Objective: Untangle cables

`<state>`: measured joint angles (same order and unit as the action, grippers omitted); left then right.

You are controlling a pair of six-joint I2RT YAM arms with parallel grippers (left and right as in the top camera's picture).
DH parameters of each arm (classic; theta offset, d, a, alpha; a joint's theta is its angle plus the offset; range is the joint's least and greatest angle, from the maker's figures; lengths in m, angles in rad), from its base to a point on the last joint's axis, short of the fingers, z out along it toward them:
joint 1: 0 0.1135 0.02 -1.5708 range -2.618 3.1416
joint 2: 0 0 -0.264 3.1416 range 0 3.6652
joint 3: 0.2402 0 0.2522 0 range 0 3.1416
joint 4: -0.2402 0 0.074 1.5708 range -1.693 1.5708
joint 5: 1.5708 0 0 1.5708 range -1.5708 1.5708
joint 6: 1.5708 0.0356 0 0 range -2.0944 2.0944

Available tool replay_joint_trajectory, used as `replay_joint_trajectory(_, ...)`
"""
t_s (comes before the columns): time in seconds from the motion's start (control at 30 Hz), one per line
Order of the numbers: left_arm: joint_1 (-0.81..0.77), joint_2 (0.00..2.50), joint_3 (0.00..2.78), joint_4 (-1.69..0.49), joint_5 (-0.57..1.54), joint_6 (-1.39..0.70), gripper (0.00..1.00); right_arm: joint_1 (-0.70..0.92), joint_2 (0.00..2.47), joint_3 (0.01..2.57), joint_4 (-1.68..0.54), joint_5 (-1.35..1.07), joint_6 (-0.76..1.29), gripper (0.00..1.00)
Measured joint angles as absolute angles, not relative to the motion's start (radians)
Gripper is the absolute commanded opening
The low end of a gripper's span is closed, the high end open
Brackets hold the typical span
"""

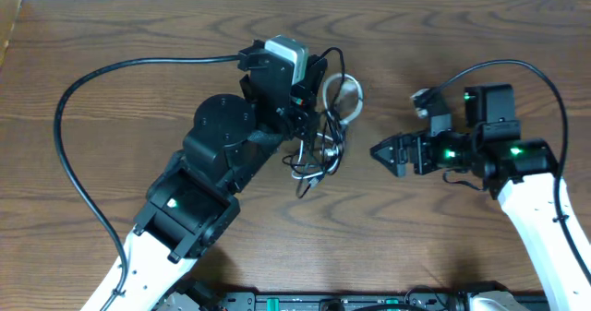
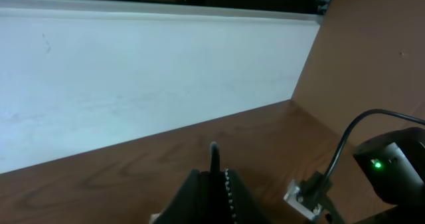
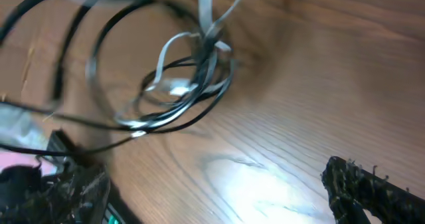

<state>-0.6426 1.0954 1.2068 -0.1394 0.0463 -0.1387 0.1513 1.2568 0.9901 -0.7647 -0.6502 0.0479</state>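
The left pincer (image 2: 214,179) is clamping shut on a black strand of the cables (image 1: 325,131), which are hanging in a tangle above the middle of the tabletop (image 1: 111,34), while the right pincer (image 1: 384,158) is gaping wide and empty nearby.

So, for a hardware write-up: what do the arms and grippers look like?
The left arm and right arm each have a white lower link, bulky black joints with green lights, and a thick black cable looping off. The left wrist carries a grey box. The left gripper and right gripper have black fingers with toothed edges.
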Motion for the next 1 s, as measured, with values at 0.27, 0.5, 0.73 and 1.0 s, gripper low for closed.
replay_joint_trajectory(0.27, -0.643, 1.105, 1.207, -0.135, 0.046, -0.139, 0.09, 0.233, 1.262, 0.989, -0.675, -0.659, 0.055, 0.87)
replay_joint_trajectory(0.5, -0.643, 1.105, 1.207, -0.131, 0.046, -0.139, 0.09, 0.319, 1.343, 0.986, -0.536, -0.646, 0.107, 0.81)
replay_joint_trajectory(0.73, -0.643, 1.105, 1.207, -0.131, 0.046, -0.139, 0.09, 0.404, 1.432, 0.986, -0.378, -0.642, 0.182, 0.79)
replay_joint_trajectory(1.0, -0.644, 1.105, 1.207, -0.131, 0.046, -0.139, 0.09, 0.466, 1.541, 0.986, -0.309, -0.596, 0.252, 0.78)
